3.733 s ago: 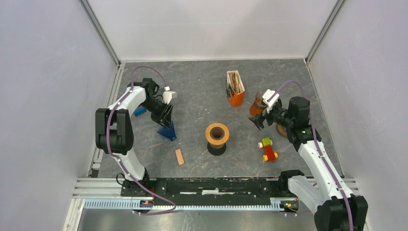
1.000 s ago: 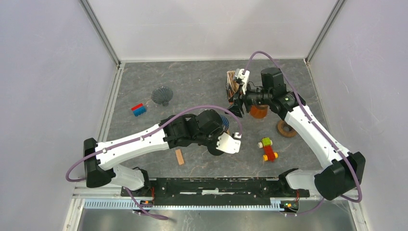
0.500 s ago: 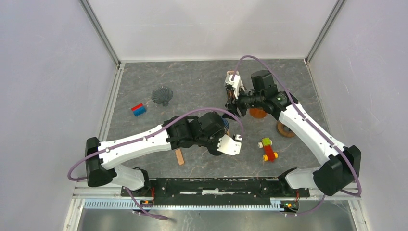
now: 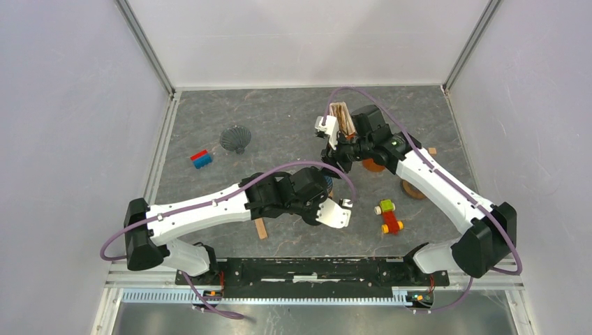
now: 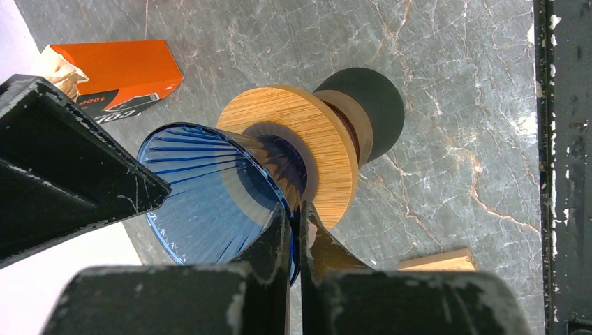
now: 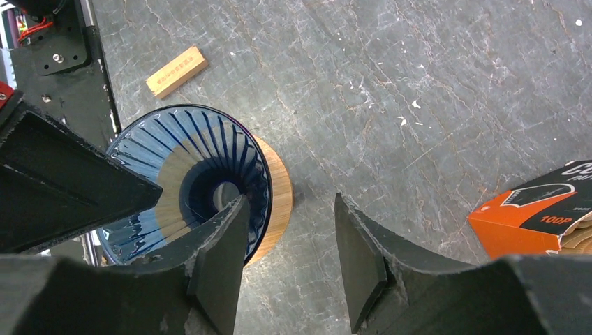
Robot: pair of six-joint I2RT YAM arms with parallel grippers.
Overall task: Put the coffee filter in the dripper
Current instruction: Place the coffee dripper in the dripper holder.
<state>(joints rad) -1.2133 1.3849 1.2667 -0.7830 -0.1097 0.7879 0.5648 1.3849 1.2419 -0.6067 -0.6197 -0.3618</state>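
Grey marble table (image 4: pixel 279 118): the left gripper (image 5: pixel 297 223) is pinched tight on the rim of the blue dripper (image 5: pixel 202 202), which sits on the wooden stand (image 5: pixel 321 146). Above it the right gripper (image 6: pixel 290 216) hangs half-spread and empty. Beyond, the coffee filters (image 5: pixel 59 70) apparently sit in the orange box (image 5: pixel 119 66).

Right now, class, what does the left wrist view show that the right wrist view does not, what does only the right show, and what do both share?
Only the left wrist view shows the left claw pinched shut on the rim of the blue dripper, and the dark round base beneath the wooden collar. Only the right wrist view shows the right claw open, holding nothing, and the drain hole inside the dripper. Both show the blue dripper, the wooden collar, the orange filter box and the small wooden block.
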